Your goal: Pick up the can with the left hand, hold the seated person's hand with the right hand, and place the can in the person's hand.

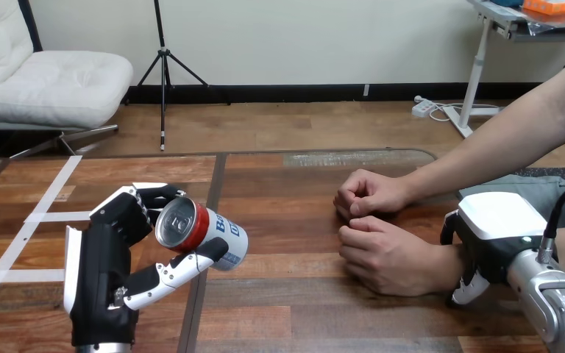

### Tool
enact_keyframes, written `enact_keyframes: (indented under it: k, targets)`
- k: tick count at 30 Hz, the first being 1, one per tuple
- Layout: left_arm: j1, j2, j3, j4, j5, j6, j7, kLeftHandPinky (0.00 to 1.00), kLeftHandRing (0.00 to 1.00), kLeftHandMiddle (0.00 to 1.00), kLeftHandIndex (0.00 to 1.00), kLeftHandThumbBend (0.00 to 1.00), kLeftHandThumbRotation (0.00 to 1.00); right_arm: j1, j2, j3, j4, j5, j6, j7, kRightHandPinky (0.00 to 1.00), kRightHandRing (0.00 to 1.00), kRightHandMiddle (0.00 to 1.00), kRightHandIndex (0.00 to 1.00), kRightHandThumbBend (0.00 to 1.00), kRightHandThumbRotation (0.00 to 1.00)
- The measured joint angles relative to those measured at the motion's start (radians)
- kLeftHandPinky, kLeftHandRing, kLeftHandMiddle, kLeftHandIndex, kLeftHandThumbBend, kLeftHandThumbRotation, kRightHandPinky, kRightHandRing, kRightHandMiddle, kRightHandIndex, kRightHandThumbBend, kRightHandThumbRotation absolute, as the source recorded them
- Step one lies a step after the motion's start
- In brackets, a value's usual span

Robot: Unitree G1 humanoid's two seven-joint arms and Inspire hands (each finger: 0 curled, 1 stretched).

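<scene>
Head view: the left robot hand (107, 257) has its fingers and thumb wrapped round a red, white and blue can (206, 234), lifted and tilted above the wooden worktop (287, 309). The right robot hand (485, 246) curls round the person's wrist (447, 261). The person's nearer hand (390, 257) rests in a fist. The can is up and the wrist held; the handover likely needs that fist opened.
</scene>
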Motion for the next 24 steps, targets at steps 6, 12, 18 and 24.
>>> enact_keyframes:
  k: [6,12,18,24]
  targets:
    - [0.001,0.0,0.004,-0.001,0.001,0.002,0.001,0.42,0.42,0.47,0.5,0.75,0.0,-0.008,0.0,0.004,0.011,0.0,-0.001,-0.004,0.17,0.26,0.37,0.65,0.9,0.0]
    - [0.001,0.0,0.008,-0.001,0.004,0.002,0.002,0.41,0.42,0.47,0.5,0.75,0.0,-0.009,0.0,0.008,0.02,0.0,-0.008,-0.03,0.19,0.28,0.39,0.62,0.9,0.0]
    - [0.002,0.0,0.012,-0.001,0.004,0.002,0.002,0.41,0.42,0.47,0.5,0.75,0.0,-0.009,0.0,0.015,0.035,0.001,-0.019,-0.065,0.21,0.3,0.4,0.55,0.9,0.0]
    - [0.002,-0.001,0.013,-0.001,0.004,0.002,0.002,0.41,0.42,0.47,0.5,0.75,0.0,-0.005,0.0,0.017,0.052,0.008,-0.042,-0.117,0.26,0.34,0.44,0.51,0.87,0.0]
